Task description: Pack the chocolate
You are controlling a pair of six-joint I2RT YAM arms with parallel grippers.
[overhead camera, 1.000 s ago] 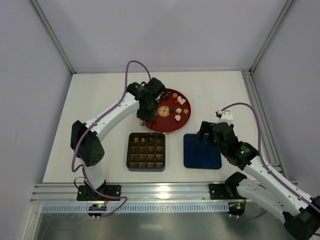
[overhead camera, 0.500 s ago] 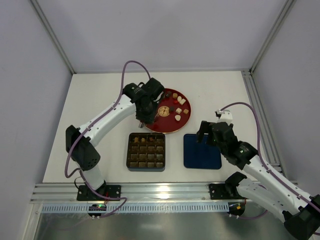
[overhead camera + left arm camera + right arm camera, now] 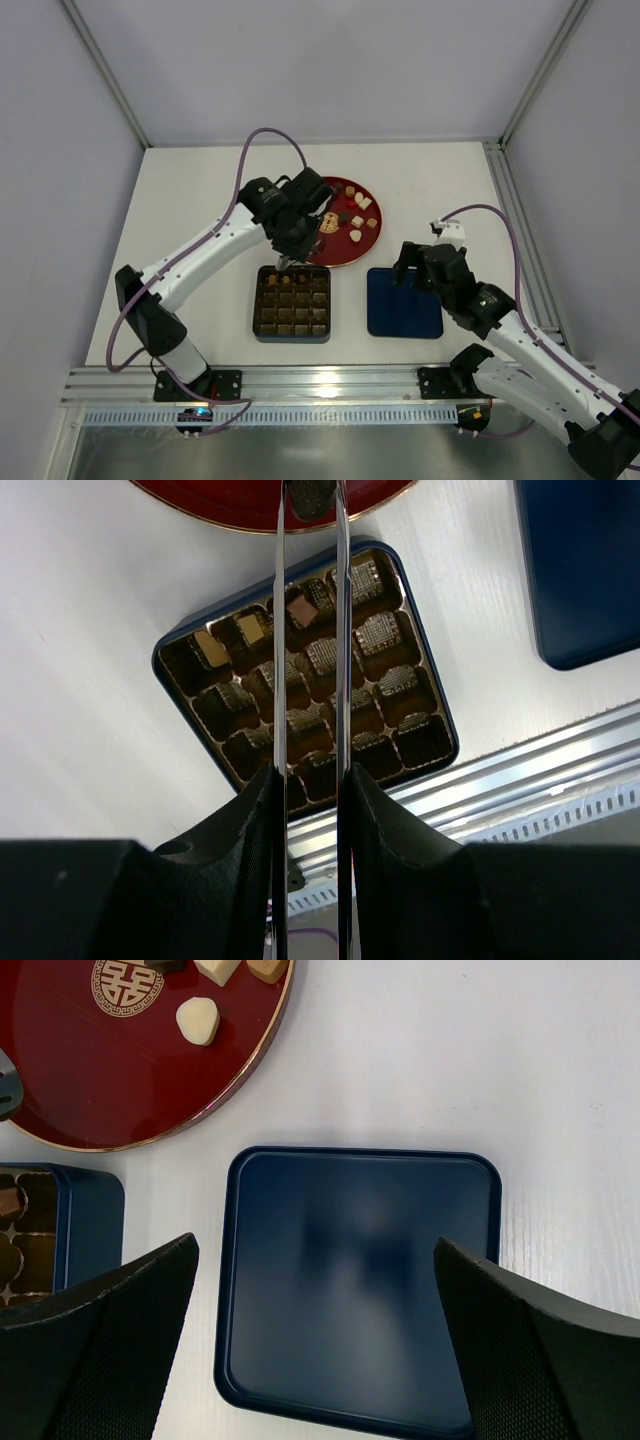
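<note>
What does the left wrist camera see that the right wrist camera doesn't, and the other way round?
Only the left wrist view shows thin fingers pinching a dark chocolate, plus the box with its full grid of compartments. Only the right wrist view shows the gold emblem on the red plate, a cream chocolate beside it, and the whole blue lid framed by wide-open black fingers. Both show part of the red plate, the box and the blue lid.
</note>
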